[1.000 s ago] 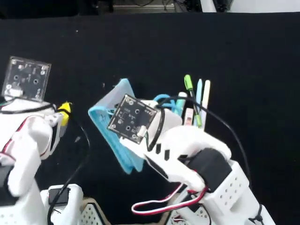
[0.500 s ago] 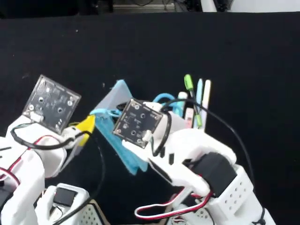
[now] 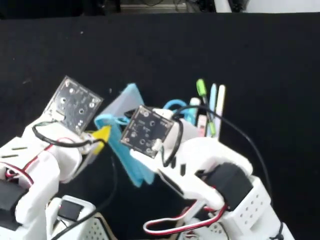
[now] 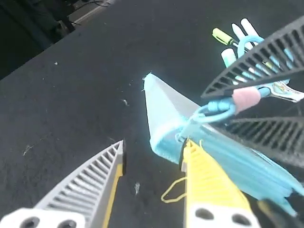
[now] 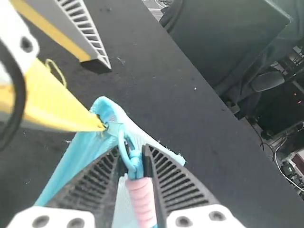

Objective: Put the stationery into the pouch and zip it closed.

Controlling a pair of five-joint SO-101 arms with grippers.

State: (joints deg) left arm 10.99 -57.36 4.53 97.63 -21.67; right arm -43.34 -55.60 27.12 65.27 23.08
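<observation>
We see the left arm leaning in from the table's near left corner. Its left gripper is half open and holds nothing: the yellow finger tips against the end of the light-blue pouch, and the grey finger hangs over the bare black table. The right arm bends over the pouch from the near edge, and the right gripper is clamped on the zip pull. The pouch hangs in the air about mid-table, between the arms. The pens lie on the table below, on the right arm's side.
</observation>
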